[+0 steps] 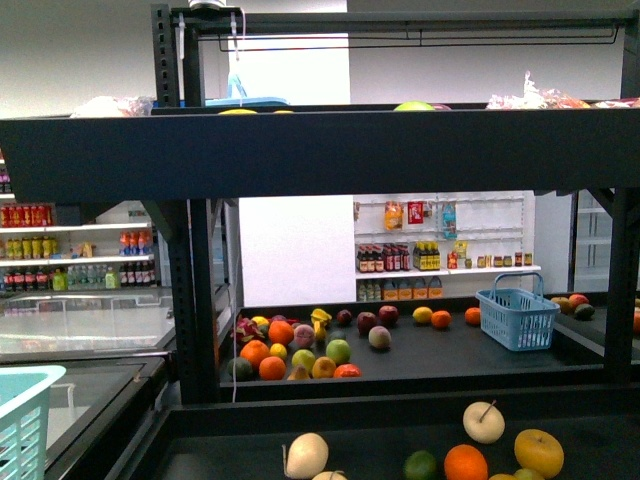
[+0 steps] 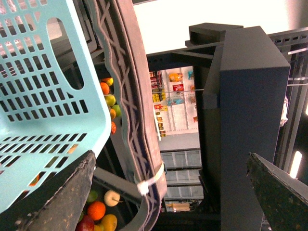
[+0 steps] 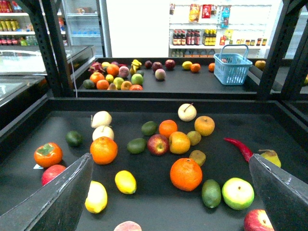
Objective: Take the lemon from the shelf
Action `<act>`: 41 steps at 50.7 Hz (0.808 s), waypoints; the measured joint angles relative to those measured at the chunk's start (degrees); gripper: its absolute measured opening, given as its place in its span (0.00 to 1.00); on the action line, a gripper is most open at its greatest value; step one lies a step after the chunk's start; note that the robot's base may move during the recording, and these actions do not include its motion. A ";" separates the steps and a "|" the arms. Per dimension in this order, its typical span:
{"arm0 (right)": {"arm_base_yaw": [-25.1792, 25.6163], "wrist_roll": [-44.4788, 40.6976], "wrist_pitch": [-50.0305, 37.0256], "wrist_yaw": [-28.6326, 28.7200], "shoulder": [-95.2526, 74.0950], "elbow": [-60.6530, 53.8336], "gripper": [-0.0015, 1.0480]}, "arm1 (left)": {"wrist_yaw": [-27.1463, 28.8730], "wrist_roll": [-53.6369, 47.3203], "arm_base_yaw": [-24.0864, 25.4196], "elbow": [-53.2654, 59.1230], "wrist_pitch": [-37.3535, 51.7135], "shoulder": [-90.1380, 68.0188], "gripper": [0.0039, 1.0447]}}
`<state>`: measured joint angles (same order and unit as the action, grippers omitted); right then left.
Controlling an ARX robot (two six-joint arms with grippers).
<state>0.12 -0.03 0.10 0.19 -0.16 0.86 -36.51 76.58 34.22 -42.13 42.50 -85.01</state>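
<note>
Facing lemon [image 3: 125,182] on shelf [image 3: 150,204], R gripper [image 3: 169,159] wide apart; L gripper [image 2: 171,156] apart too

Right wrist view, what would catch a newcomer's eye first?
The scatter of bright fruit on the black shelf tray: a big orange near the camera, a yellow lemon close by, a red chili beside a pear. Behind, a blue basket stands on the farther tray.

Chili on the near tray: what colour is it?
The chili is red; the right wrist view shows it best.
</note>
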 joint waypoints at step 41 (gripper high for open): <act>0.00 0.00 0.00 0.00 0.00 0.00 0.93 | 6.05 2.19 -5.49 -13.40 4.02 -15.39 0.92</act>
<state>0.12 -0.03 0.10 0.19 -0.16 0.86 -30.46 78.76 28.73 -55.53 46.52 -100.40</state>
